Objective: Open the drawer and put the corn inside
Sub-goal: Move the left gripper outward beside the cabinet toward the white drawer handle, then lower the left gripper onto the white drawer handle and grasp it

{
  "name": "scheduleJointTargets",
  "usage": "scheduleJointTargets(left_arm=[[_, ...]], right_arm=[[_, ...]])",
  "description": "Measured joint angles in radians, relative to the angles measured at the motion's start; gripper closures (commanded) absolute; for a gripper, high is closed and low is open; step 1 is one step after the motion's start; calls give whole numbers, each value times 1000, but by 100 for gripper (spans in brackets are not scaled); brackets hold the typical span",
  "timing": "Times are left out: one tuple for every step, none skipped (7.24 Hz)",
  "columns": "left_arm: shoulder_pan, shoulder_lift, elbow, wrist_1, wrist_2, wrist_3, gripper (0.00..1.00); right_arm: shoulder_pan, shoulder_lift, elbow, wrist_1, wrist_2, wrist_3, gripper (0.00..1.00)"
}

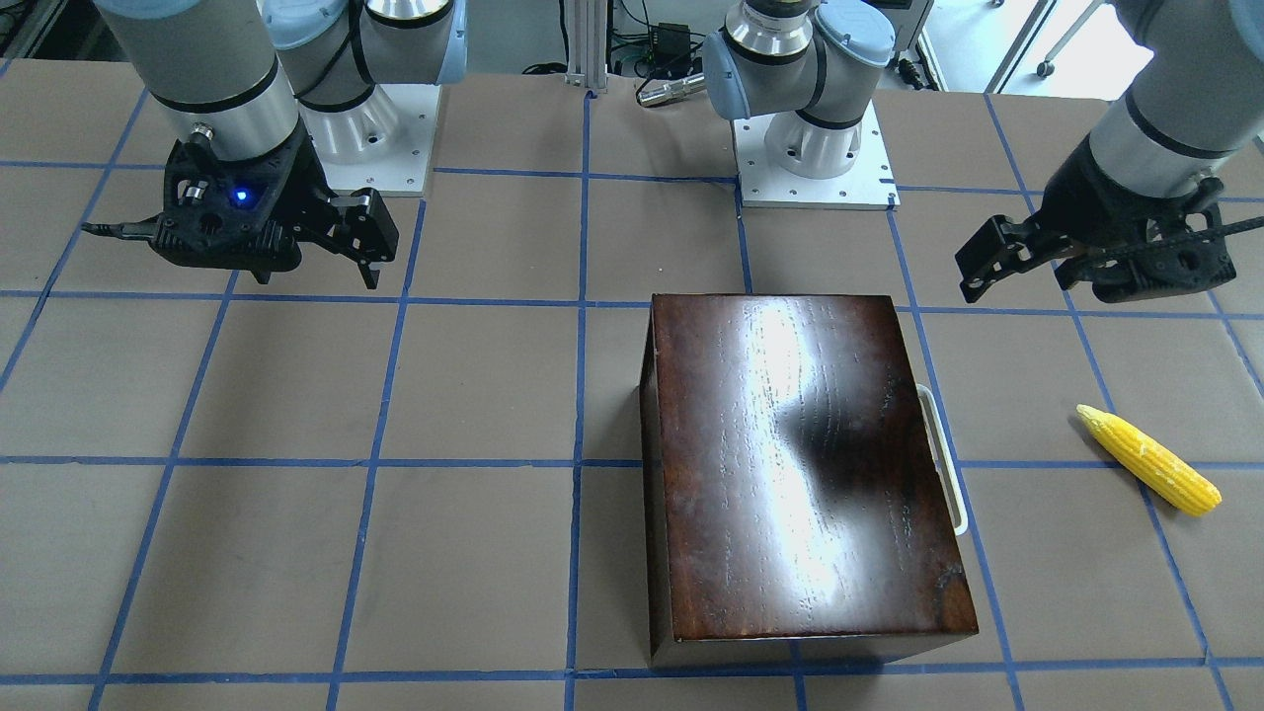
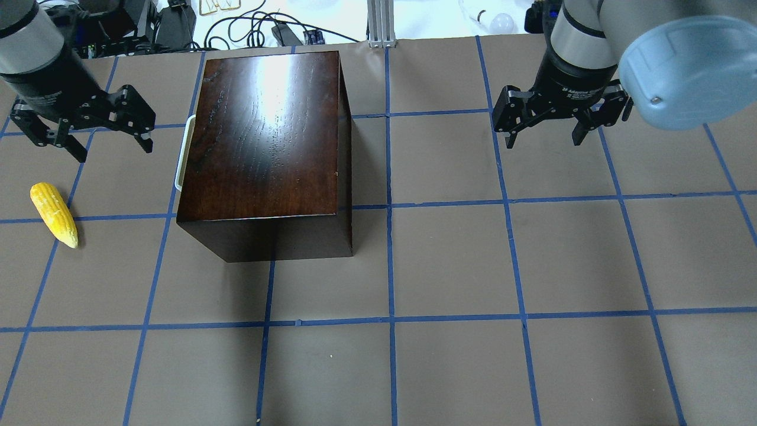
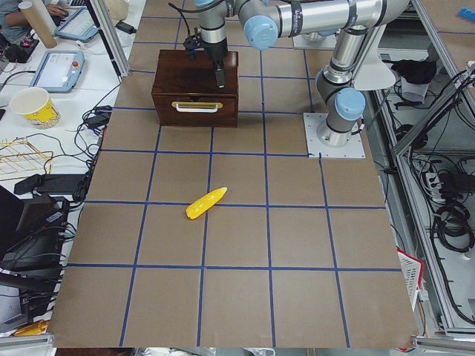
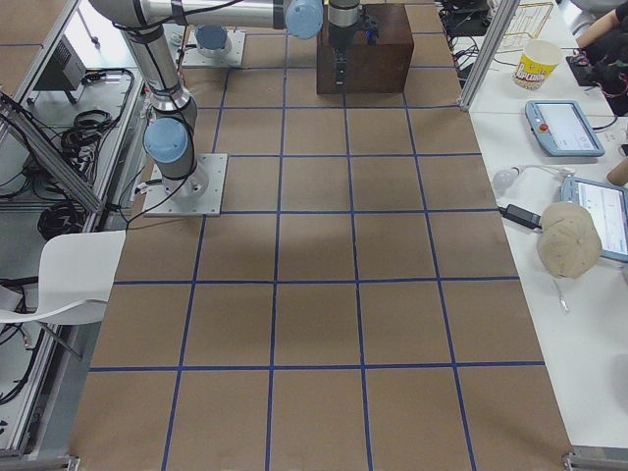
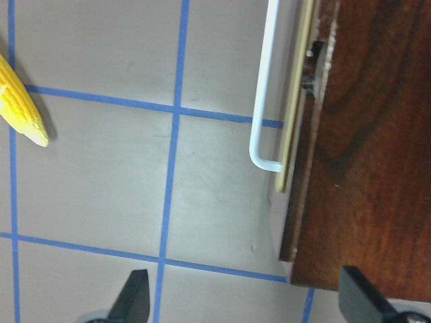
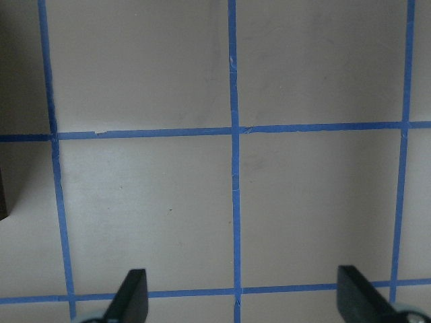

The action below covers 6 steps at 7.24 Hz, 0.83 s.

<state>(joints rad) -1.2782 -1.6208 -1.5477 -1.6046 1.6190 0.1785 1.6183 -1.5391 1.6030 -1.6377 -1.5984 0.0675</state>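
Observation:
The glossy dark-brown box [image 2: 266, 136] stands on the table with its drawer [image 3: 194, 111] shut. The white loop handle [image 2: 183, 154] faces the robot's left side; it also shows in the left wrist view [image 5: 266, 87]. The yellow corn [image 2: 54, 213] lies flat on the table, left of the box and apart from it. My left gripper [image 2: 112, 151] is open and empty, hovering between the corn and the handle. My right gripper [image 2: 543, 141] is open and empty, hovering well to the right of the box over bare table.
The brown table surface [image 2: 449, 260] is marked into squares with blue tape. The arm bases [image 1: 815, 148] stand at the robot's edge of the table. Cables and equipment [image 2: 254, 26] lie beyond the far edge, behind the box.

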Motion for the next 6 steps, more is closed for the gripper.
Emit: scheduleJointTargets(left_arm=[[45, -19, 0, 22, -51, 92, 0], [87, -47, 0, 53, -96, 173, 0], [114, -78, 0, 85, -118, 233, 0], [125, -111, -1, 109, -139, 269, 0], [129, -142, -1, 121, -174, 288, 0], [128, -171, -1, 128, -205, 306, 0]], right_arm=[[0, 0, 0, 0, 0, 0, 0], [0, 0, 0, 0, 0, 0, 0], [0, 0, 0, 1, 0, 0, 0], [0, 0, 0, 1, 0, 0, 0], [0, 0, 0, 1, 0, 0, 0], [0, 0, 0, 1, 0, 0, 0]])
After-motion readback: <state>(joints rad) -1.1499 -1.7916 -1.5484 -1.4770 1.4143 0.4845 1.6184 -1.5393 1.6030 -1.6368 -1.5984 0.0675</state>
